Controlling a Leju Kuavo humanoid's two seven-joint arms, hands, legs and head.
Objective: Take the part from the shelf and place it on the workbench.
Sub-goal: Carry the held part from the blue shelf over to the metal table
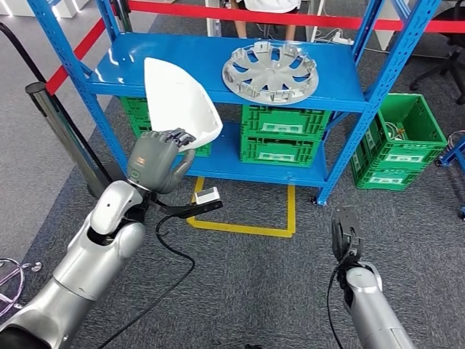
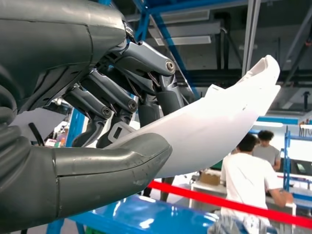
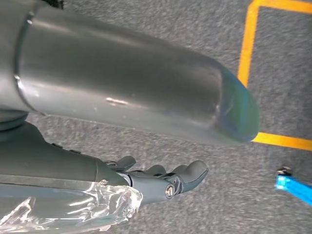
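Observation:
A white curved plastic part (image 1: 178, 102) is held up in front of the blue shelf (image 1: 340, 91), its near edge gripped by my left hand (image 1: 159, 156). In the left wrist view the thumb (image 2: 110, 165) lies under the white part (image 2: 213, 129) and the dark fingers (image 2: 143, 73) press on its other side. A silver wheel cover (image 1: 270, 70) lies on the shelf's upper board, to the right of the part. My right hand (image 1: 346, 233) hangs low over the carpet, holding nothing, its fingers (image 3: 176, 178) extended.
Green crates (image 1: 285, 131) stand on the lower shelf board, and another green crate (image 1: 400, 142) sits on the floor at right. A yellow square (image 1: 247, 225) is taped on the carpet. Red barrier tape (image 1: 263, 16) runs behind the shelf, with a person (image 2: 254, 180) beyond.

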